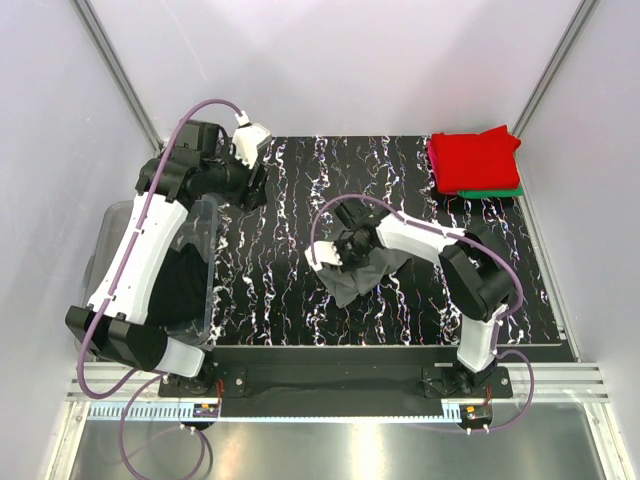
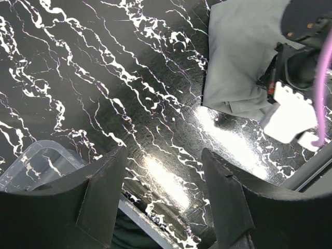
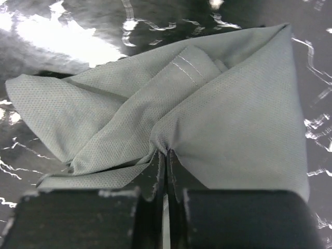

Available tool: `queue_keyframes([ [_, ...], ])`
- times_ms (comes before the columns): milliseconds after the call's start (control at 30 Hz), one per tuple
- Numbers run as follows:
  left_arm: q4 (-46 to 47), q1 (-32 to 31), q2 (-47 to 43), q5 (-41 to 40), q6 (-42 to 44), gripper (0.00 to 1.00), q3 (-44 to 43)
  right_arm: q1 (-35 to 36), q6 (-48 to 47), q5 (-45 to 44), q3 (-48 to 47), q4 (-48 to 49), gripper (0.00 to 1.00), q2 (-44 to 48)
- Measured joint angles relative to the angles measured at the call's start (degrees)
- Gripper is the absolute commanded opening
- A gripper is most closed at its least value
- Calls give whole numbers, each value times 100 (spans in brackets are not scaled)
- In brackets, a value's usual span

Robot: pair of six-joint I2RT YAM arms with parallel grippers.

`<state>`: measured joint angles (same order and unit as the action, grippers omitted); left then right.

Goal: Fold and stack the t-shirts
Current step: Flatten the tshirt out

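Above the bench, top view: my right claw [image 1: 345,262] is down on the dark grey t-shirt [image 1: 352,285], which lies crumpled near the middle of the bench [image 1: 270,290]. My left claw [image 1: 248,185] hangs at the far left, beside the far end of the clear tub [image 1: 207,225].
Stack so far: a folded red t-shirt [image 1: 473,155] lies on a green t-shirt [image 1: 495,192] in the far right corner, well apart from the grey one.
Waiting: black cloth [image 1: 178,290] lies in the tub, under my left arm.
Left wrist view: my left claw's fingers [image 2: 104,187] stand wide apart with only bare bench between them, and they hold nothing. A corner of the tub shows at lower left. The dark grey t-shirt lies at upper right with my right claw on it.
Right wrist view: my right claw is pressed together on a pinch of the dark grey t-shirt. The cloth puckers into the fingertips and loose folds fan away from them, one with a stitched hem.
Step in hand: as I judge it, taking hold of the dark grey t-shirt to open it out, since it is bunched and not yet folded.
Next move: I think it calls for lifting and drawing the pinch so the cloth spreads flat, with my left claw coming across for another edge.
Risk: the pinch seems to sit in a bunch, so it may carry several layers.
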<state>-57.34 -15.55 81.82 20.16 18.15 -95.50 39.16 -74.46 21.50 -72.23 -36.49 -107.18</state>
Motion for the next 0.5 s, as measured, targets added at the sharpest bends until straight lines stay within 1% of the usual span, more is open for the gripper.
queue_keyframes([
  [133,-2,2,-2,-42,2,65,-28,7,190,-216,-503,-291,0,-20],
  [233,7,13,-2,-164,4,65,-151,11,271,-258,-1014,-393,0,188],
  [367,81,52,0,-503,9,64,-341,26,304,-243,-2022,-492,0,774],
  [500,216,133,63,-1075,26,64,-531,35,295,-251,-2695,-396,0,1491],
])
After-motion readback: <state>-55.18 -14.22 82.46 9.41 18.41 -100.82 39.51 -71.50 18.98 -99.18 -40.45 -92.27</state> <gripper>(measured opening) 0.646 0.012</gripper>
